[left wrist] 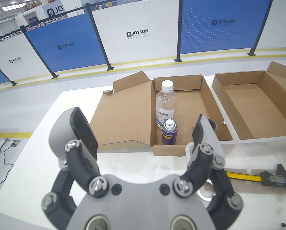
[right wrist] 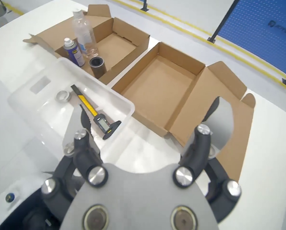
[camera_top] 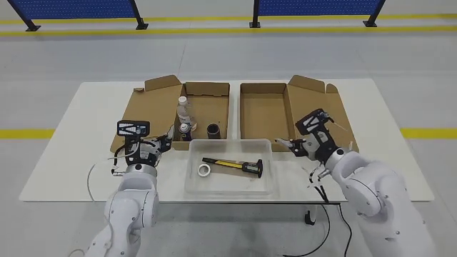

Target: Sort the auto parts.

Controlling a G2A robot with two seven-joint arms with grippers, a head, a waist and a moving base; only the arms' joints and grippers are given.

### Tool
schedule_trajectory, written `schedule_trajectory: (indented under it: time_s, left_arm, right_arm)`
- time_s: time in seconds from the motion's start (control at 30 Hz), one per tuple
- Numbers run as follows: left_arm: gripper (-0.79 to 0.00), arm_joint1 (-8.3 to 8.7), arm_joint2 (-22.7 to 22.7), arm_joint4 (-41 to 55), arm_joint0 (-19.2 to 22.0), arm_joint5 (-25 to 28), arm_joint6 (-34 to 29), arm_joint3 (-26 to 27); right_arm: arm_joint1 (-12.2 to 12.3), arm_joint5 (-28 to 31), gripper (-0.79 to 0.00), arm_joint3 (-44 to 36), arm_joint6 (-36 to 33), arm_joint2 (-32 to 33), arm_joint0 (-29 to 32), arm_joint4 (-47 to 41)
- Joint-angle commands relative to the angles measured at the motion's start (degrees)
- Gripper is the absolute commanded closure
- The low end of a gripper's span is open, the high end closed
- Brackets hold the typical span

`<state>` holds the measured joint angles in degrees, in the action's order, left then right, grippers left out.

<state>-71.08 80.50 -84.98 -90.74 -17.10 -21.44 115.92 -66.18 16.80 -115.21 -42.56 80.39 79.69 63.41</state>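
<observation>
Digital caliper (camera_top: 234, 165) lies lengthwise across the clear bin (camera_top: 265, 146), its display head toward the nearer right gripper (camera_top: 285, 145), whose jaws stand apart; the left gripper (camera_top: 166, 143) is likewise spread and empty.

Bottle (camera_top: 184, 108) in left box (camera_top: 216, 105), caliper (camera_top: 239, 165) in tray (camera_top: 235, 184)

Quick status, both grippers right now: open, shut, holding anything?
Left gripper: open, holding nothing.
Right gripper: open, holding nothing.
</observation>
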Motion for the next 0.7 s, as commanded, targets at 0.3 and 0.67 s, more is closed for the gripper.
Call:
schedule_trajectory:
  time_s: [0.3, 0.67]
  left_arm:
    - [-0.785, 0.0, 0.0, 0.0, 0.0, 0.0, 0.0, 0.0]
    - [-0.785, 0.0, 0.0, 0.0, 0.0, 0.0, 0.0, 0.0]
  right_arm:
    - [0.3, 2.9, -0.785, 0.7, -2.9, -0.5, 0.0, -1.4]
    - [0.2, 1.0, -0.785, 1.0, -3.5, -1.6, -1.4, -1.5]
